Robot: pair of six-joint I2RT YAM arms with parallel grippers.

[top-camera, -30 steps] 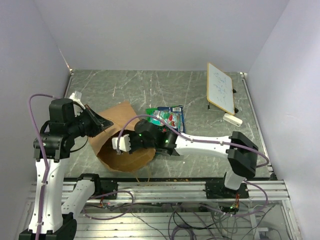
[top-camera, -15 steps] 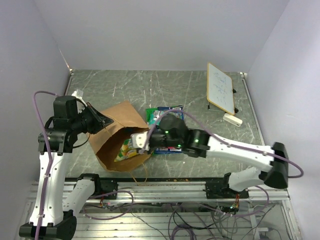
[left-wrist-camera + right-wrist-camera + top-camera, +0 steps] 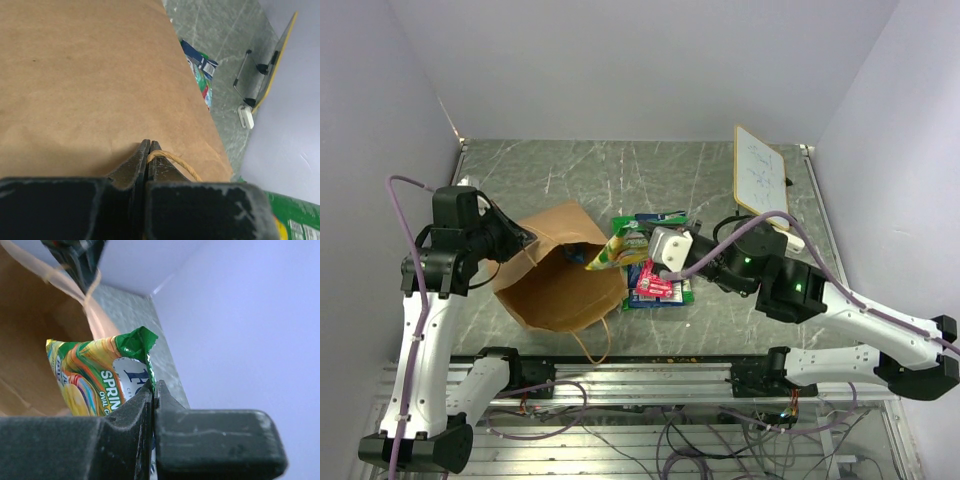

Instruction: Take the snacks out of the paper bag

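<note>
Crowding the scratched grey table (image 3: 620,170) just right of the creased brown paper bag (image 3: 560,285): a red packet (image 3: 653,283) and blue-green packets (image 3: 668,219), glossy and crinkled; farther back, tilted, a white framed board (image 3: 760,175); pinched tight in the right claw (image 3: 648,247) by its crimped green corner, the yellow-green packet (image 3: 617,250), held in the air beside the bag's mouth; clamped on the bag's twisted handle (image 3: 175,161), the left claw (image 3: 525,240).
</note>
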